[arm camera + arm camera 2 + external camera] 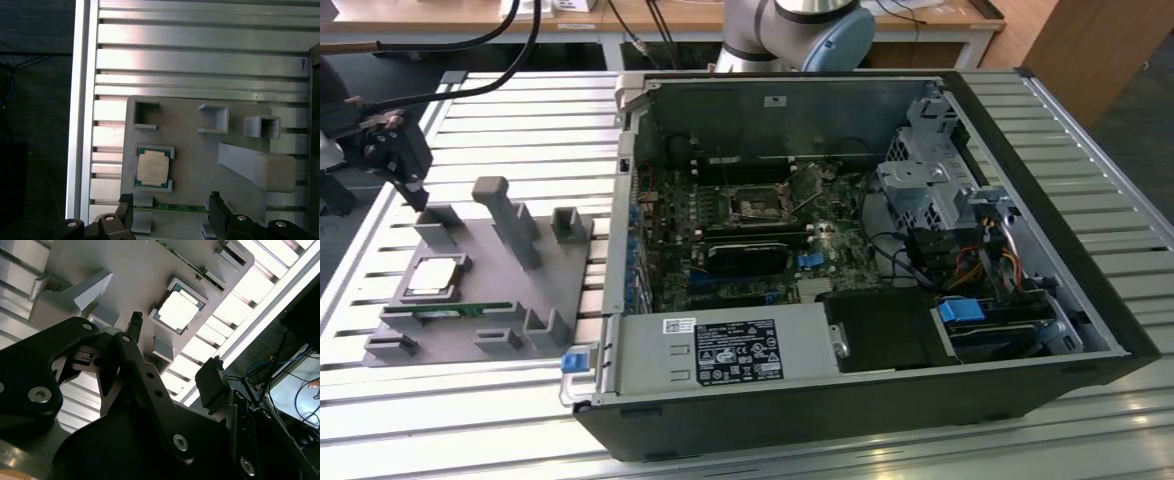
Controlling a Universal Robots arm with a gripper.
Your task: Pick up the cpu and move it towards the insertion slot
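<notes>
1. Hovering over the grey holder point(494, 280), the hand point(407, 182) has its two fingers point(125, 206) spread wide apart — empty, touching nothing.
2. The cpu point(152, 167) lies flat in its square pocket on the holder, just beyond the open fingertips in the first wrist view, not yet between them.
3. Well off toward the exterior view's right — inside the open computer case point(774, 410) on the tabletop point(520, 100) — sits the insertion slot point(758, 205).
</notes>
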